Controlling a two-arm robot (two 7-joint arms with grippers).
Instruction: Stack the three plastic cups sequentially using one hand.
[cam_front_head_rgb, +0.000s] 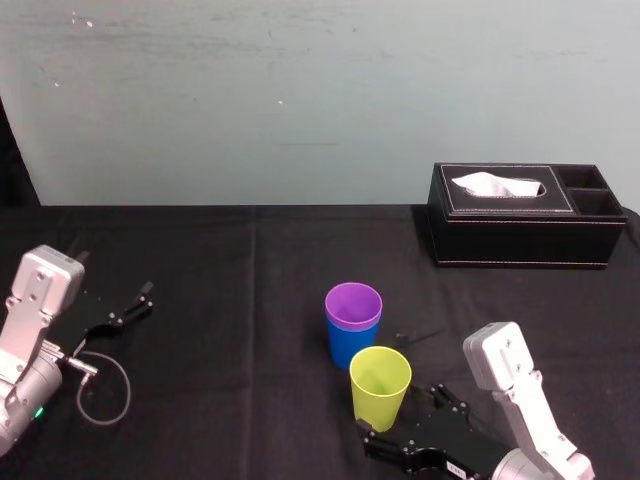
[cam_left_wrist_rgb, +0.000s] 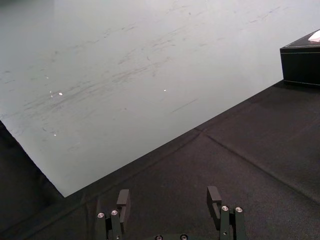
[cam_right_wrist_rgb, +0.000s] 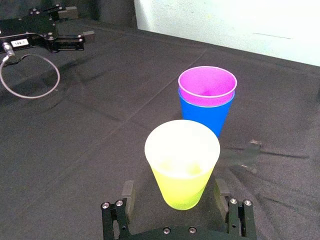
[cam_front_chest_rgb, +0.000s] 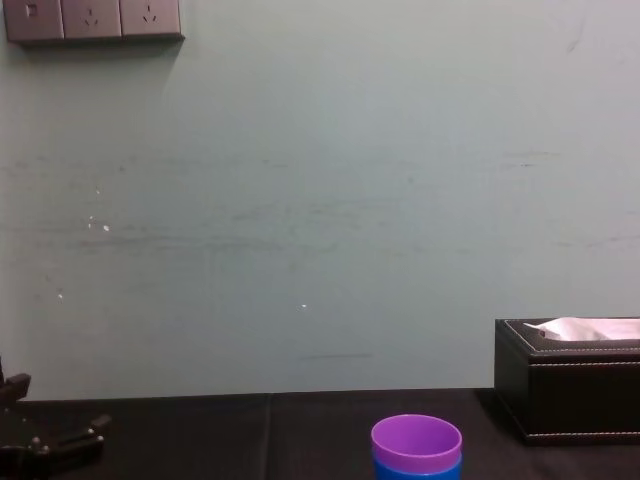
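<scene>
The purple cup (cam_front_head_rgb: 353, 303) sits nested inside the blue cup (cam_front_head_rgb: 350, 345) at the middle of the black table; the pair also appears in the right wrist view, purple cup (cam_right_wrist_rgb: 207, 86) in blue cup (cam_right_wrist_rgb: 205, 114). In front of them stands the yellow-green cup (cam_front_head_rgb: 380, 385), upright and by itself. My right gripper (cam_front_head_rgb: 402, 412) is open around its lower part. In the right wrist view the yellow-green cup (cam_right_wrist_rgb: 182, 165) stands between the fingers (cam_right_wrist_rgb: 127, 192) with a gap on each side. My left gripper (cam_front_head_rgb: 135, 300) rests open at the left of the table.
A black leather tissue box (cam_front_head_rgb: 525, 215) stands at the back right. A loop of grey cable (cam_front_head_rgb: 105, 385) lies by the left arm. A pale wall rises behind the table's far edge. Bare black cloth lies between the cups and the left gripper.
</scene>
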